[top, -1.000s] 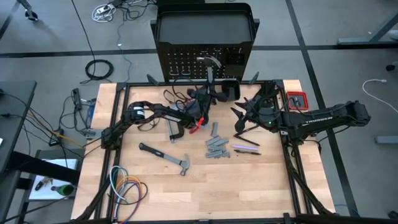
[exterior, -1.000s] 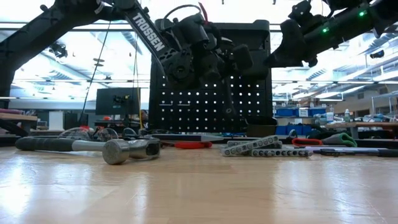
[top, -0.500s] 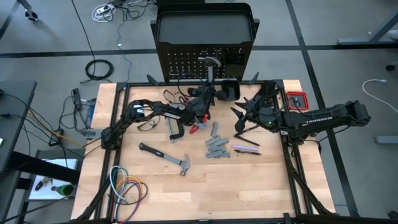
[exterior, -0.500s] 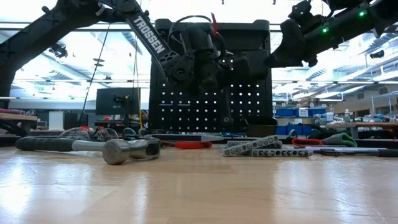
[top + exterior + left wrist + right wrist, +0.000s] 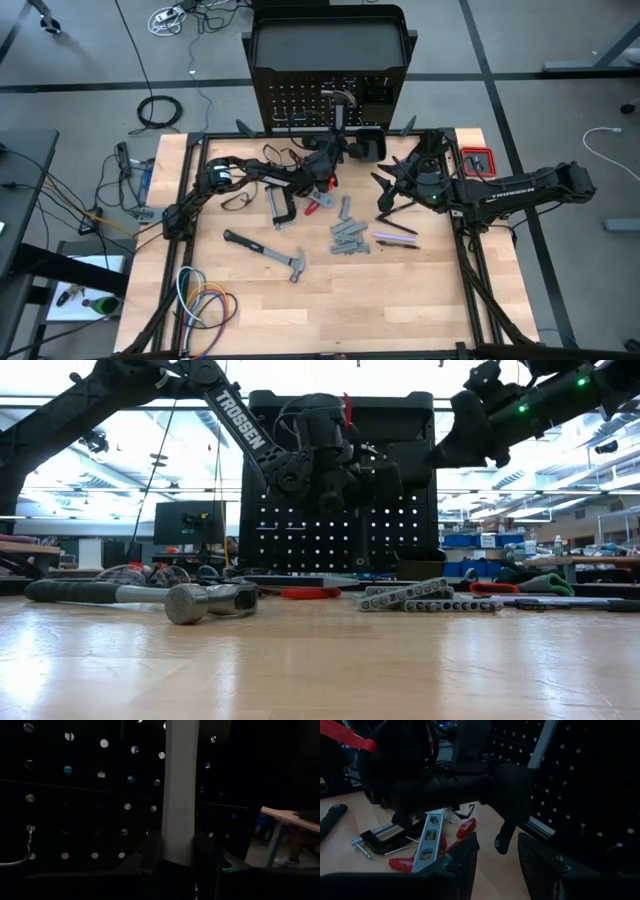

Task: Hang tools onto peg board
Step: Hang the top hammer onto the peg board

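Holding a steel hammer (image 5: pixel 339 108) upright against the large black perforated metal peg board (image 5: pixel 290 100), I had my left gripper (image 5: pixel 327 160) clamped on its pale shaft at the far edge of the light wooden bench (image 5: pixel 400 300). In my left wrist view the shaft (image 5: pixel 180 795) rose between my two dark fingers (image 5: pixel 150 855), close before the holes. The hammer's head sat high on the board's face. My right gripper (image 5: pixel 384 190) hung over the bench's right half, fingers (image 5: pixel 465 857) apart and holding nothing. Below lay a second steel hammer (image 5: pixel 265 251) toward the left edge, a black C-clamp (image 5: pixel 281 207), red-handled pliers (image 5: pixel 318 204), grey perforated bars (image 5: pixel 346 235) mid-bench and a silver level (image 5: pixel 430 840).
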Tool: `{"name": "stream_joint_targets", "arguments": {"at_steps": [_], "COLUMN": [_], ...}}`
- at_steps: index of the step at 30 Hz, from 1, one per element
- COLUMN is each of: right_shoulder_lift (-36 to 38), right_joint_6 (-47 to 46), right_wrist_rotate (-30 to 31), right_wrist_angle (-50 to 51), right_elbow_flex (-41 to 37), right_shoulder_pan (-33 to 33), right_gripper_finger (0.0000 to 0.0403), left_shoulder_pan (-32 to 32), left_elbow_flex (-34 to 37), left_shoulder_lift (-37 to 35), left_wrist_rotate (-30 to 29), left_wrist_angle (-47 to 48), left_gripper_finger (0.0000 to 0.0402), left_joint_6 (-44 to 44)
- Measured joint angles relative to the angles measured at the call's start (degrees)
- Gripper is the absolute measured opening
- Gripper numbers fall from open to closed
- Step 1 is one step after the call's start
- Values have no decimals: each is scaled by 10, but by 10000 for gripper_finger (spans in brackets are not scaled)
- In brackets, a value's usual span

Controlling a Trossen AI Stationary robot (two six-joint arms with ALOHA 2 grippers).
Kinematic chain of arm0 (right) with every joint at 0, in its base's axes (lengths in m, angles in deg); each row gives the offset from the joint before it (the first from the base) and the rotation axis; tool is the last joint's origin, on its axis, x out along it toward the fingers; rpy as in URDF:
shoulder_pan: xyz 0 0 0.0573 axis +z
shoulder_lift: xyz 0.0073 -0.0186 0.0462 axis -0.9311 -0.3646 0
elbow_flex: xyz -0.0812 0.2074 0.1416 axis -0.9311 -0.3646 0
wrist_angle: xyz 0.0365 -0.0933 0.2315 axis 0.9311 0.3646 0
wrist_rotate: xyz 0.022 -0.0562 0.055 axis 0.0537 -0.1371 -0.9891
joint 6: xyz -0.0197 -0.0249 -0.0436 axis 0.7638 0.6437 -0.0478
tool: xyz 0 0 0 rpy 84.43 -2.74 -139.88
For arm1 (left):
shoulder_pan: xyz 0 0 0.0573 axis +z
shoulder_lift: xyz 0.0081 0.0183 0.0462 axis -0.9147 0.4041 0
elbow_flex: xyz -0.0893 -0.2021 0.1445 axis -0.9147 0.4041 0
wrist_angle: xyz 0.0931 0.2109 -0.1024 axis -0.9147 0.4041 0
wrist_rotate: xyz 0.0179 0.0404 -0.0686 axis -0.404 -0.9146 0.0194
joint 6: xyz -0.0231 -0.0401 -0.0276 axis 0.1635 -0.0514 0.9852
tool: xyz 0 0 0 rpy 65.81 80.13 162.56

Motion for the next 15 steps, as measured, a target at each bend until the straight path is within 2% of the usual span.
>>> {"name": "stream_joint_targets", "arguments": {"at_steps": [4,10,15], "right_shoulder_lift": [0,0,0], "right_joint_6": [0,0,0], "right_wrist_rotate": [-2,-2,-2], "right_wrist_angle": [0,0,0], "right_elbow_flex": [0,0,0], "right_shoulder_pan": [0,0,0], "right_gripper_finger": [151,151,151], "left_shoulder_pan": [1,4,2], "left_elbow_flex": [0,0,0], "left_shoulder_lift": [0,-1,-1], "left_wrist_rotate": [1,0,1], "left_wrist_angle": [14,28,34], "left_gripper_finger": [82,181,226], "left_joint_6": [1,2,3]}}
